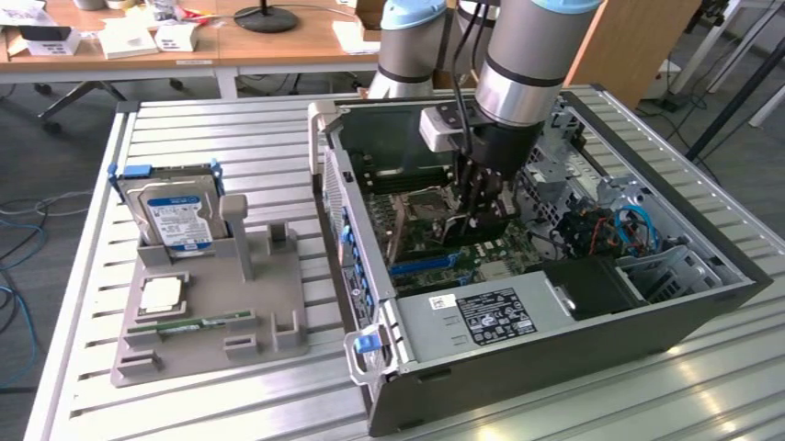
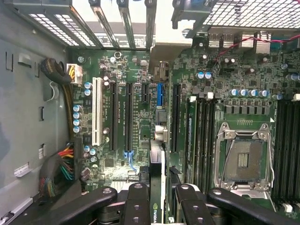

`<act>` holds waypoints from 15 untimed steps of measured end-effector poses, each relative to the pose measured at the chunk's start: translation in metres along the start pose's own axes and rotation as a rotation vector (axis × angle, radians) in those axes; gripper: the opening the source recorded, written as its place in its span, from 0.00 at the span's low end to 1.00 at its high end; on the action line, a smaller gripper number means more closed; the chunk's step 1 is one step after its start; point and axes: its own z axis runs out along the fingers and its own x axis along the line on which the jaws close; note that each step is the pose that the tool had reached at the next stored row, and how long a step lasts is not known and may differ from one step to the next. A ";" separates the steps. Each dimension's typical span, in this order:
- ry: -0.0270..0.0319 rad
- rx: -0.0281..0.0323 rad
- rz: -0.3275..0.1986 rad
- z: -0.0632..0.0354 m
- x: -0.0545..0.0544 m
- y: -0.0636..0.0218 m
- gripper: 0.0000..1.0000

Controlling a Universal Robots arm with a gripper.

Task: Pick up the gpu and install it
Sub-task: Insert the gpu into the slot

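wrist view: gripper (image 2: 159, 190) clamped on gpu (image 2: 157, 159), fingers (image 2: 137, 201) either side of thin board, jaws narrow. card held edge-down, prob so connector edge meets slot square. motherboard (image 2: 136, 61) directly beneath gripper. long pcie slots (image 2: 175, 117) run same way as card, one each side of it; can't tell which it's lined up w/. looks not seated yet. exterior view: gripper deep inside open pc case (image 1: 687, 303). hard drive (image 1: 172, 216) on grey holder (image 1: 202, 303), well away from gripper, outside case.
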 end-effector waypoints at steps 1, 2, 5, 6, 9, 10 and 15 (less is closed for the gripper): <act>0.0000 0.0000 0.000 0.0000 0.000 0.0000 0.26; 0.0000 0.0000 0.000 0.0000 0.000 0.0000 0.26; -0.0002 0.0002 0.000 0.0003 0.000 0.0009 0.26; -0.0004 0.0003 0.000 0.0005 0.000 0.0022 0.26; -0.0001 0.0002 0.000 0.0005 0.000 0.0067 0.26; -0.0002 0.0002 0.000 0.0006 0.000 0.0081 0.26; 0.0007 0.0000 0.000 0.0008 0.000 0.0095 0.26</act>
